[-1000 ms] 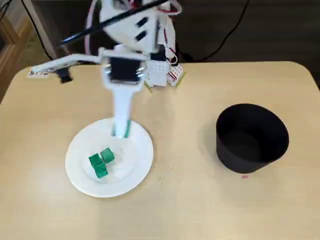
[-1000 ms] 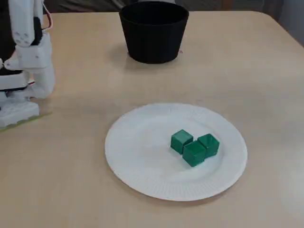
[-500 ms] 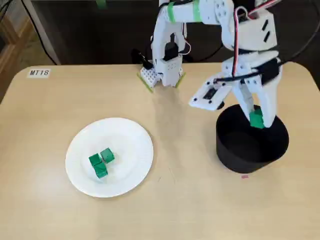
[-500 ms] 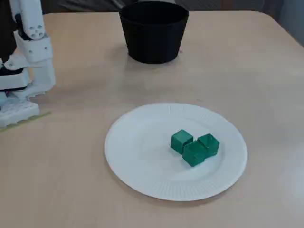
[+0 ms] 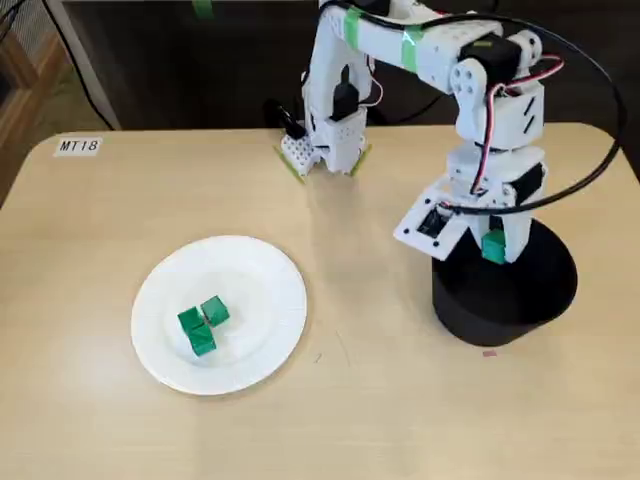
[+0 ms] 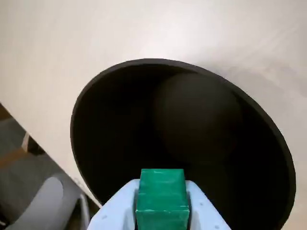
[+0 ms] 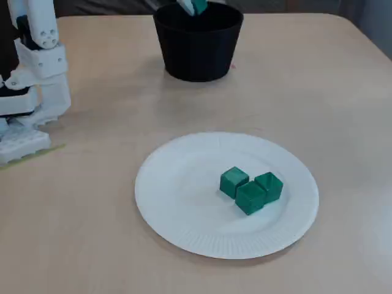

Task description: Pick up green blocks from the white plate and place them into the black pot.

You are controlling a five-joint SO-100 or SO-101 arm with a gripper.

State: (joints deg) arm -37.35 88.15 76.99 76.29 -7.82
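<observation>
My gripper (image 5: 493, 247) is shut on a green block (image 6: 160, 197) and hangs over the left part of the black pot's (image 5: 505, 285) opening. In the wrist view the block sits between the pale fingers (image 6: 112, 215), above the pot's dark inside (image 6: 182, 139). In a fixed view the held green block (image 7: 198, 6) peeks above the pot (image 7: 197, 46) at the top edge. Three green blocks (image 5: 201, 325) lie bunched together on the white plate (image 5: 262, 300), left of the pot; another fixed view shows the same blocks (image 7: 250, 190) on the plate (image 7: 184, 196).
The arm's white base (image 5: 322, 140) stands at the table's back edge, with a cable looping over the pot. A label (image 5: 78, 146) lies at the back left corner. In a fixed view the base (image 7: 33, 92) is at the left edge.
The arm swung from above the plate to the pot, carrying a green block. In the last half second the gripper shifted slightly left and lower over the pot.
</observation>
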